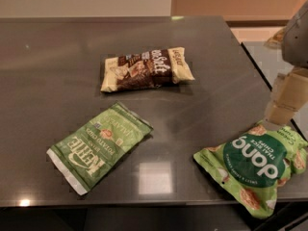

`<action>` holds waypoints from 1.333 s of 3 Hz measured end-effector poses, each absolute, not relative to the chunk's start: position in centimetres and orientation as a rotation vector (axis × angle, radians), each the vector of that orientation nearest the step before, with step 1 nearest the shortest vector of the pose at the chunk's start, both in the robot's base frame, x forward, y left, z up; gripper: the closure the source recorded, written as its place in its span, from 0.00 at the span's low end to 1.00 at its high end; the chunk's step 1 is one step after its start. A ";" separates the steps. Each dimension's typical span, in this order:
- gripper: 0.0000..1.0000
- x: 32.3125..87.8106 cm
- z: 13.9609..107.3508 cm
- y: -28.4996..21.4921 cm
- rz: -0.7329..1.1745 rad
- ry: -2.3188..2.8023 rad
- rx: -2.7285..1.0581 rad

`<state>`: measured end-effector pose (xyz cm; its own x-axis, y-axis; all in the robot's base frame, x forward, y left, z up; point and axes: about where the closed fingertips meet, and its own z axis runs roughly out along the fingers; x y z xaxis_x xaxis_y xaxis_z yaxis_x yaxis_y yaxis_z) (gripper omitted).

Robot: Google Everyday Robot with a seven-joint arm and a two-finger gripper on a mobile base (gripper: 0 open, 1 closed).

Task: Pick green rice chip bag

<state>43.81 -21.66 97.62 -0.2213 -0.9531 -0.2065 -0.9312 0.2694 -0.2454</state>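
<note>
The green rice chip bag (255, 169) lies at the front right corner of the dark table (57, 71). It is puffy and light green, with a dark-green circle and white "dang" lettering that reads upside down from here. Its lower end hangs a little over the table's front edge. My gripper (280, 115) comes down from the upper right, beige and blocky under a grey arm. Its tip is well above the table, clear of the bag.
A flat olive-green Kettle potato chip bag (98, 146) lies at the front left. A brown-and-cream bag (147, 69) lies in the middle toward the back. The table's right edge (250, 61) runs close beside my arm, with a second surface (269, 61) beyond it.
</note>
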 end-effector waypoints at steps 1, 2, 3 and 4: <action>0.00 43.8 97.7 -21.6 -0.103 2.228 -1.728; 0.00 43.1 96.9 -21.7 -0.043 2.196 -1.787; 0.00 41.6 95.4 -22.2 0.048 2.126 -1.873; 0.00 39.8 93.4 -22.4 0.095 2.035 -1.978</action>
<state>39.80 -22.44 93.42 -0.0059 -0.9659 -0.2587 -0.9858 0.0490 -0.1606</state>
